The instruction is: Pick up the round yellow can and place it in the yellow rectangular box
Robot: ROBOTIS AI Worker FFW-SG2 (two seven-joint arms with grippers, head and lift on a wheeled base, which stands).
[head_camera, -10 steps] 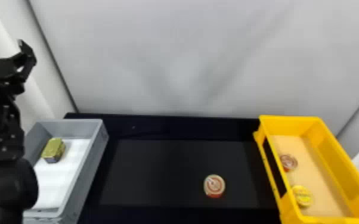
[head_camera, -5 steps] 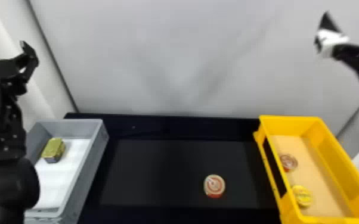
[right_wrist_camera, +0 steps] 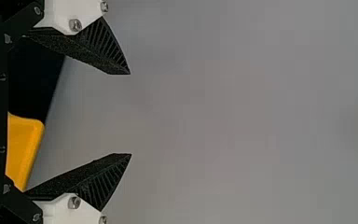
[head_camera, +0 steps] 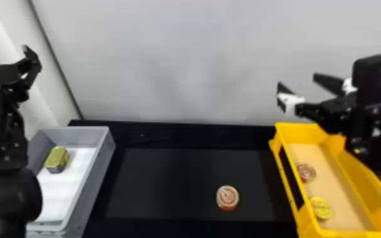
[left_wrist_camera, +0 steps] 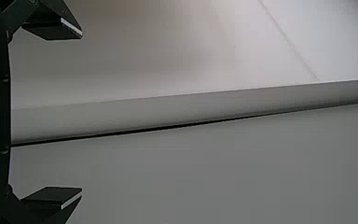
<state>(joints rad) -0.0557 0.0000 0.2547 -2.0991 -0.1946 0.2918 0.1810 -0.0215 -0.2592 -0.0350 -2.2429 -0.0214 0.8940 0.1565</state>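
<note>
We find the round yellow can (head_camera: 321, 209) in the near part of the yellow box (head_camera: 297, 129), on the right—well apart from our right claw (head_camera: 296, 80), lower and nearer to us. That claw hangs empty towards the far end of the box, its fingers spread wide. Beyond the yellow can, in the same box, we see a red round can (head_camera: 307, 172). Our left claw (head_camera: 30, 65) is parked on the left, wide and empty—above the side of the grey box (head_camera: 96, 177).
</note>
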